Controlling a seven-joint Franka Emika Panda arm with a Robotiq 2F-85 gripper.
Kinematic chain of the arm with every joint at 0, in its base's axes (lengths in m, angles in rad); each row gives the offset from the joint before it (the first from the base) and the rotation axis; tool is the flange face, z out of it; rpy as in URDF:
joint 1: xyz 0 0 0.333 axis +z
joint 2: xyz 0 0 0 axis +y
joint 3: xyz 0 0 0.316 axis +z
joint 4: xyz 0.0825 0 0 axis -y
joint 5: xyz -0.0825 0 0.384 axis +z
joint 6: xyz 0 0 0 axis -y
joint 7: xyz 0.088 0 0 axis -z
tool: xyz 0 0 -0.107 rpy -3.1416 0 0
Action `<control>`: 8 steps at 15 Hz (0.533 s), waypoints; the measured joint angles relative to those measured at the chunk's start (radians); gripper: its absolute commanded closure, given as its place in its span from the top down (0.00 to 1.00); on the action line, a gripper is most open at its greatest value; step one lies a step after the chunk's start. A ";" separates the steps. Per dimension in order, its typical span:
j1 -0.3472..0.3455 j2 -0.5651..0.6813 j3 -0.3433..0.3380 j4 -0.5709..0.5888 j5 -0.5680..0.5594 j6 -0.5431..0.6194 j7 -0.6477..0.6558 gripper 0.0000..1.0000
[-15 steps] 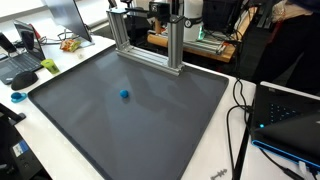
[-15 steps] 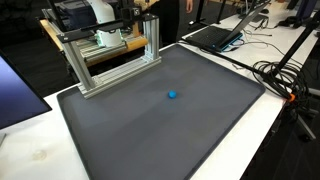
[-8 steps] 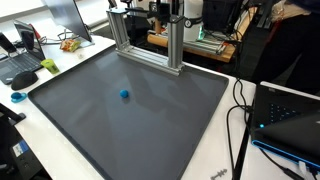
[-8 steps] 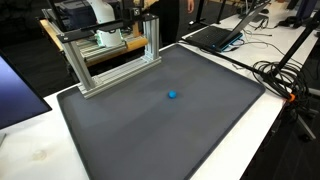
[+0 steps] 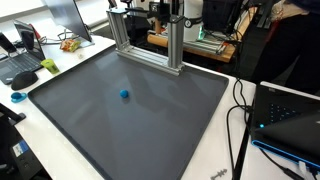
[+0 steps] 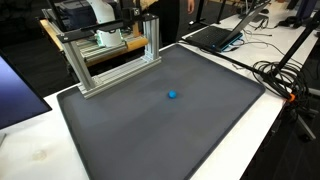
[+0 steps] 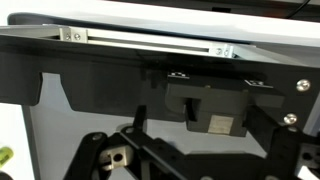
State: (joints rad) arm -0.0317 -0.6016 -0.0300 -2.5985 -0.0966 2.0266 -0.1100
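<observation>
One small blue ball (image 5: 124,95) lies on the dark grey mat (image 5: 150,130) that covers most of the white table (image 6: 40,150). In both exterior views the ball sits alone on the mat, clear of every edge and somewhat nearer the far side, where the aluminium frame (image 6: 110,65) stands. The frame consists of upright extruded posts joined by a horizontal rail, and its base rests along the far edge of the mat. Nothing touches the ball. The gripper (image 7: 190,168) appears at the top edge of one exterior view and in the wrist view, as dark linkage parts along the bottom edge. Its fingertips show in that picture, spread well apart, so the claw is fully open. The same view looks at close range onto a horizontal aluminium rail (image 7: 150,42) and black hardware below it, which places the gripper at the frame and well apart from the ball. An open laptop (image 6: 215,35) sits beyond one corner of the mat in an exterior view, with black cables (image 6: 280,75) running over the table beside it. A second laptop (image 5: 20,62) stands on a desk off the opposite side.
</observation>
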 measured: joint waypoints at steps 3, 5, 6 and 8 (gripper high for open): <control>0.005 -0.020 -0.003 -0.015 0.007 0.001 -0.006 1.00; 0.009 -0.031 -0.003 -0.022 0.010 0.001 -0.006 1.00; 0.010 -0.034 -0.003 -0.024 0.013 0.002 -0.005 1.00; 0.013 -0.036 -0.003 -0.027 0.017 0.003 0.000 1.00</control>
State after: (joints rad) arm -0.0190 -0.6378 -0.0330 -2.6255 -0.0796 2.0291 -0.1100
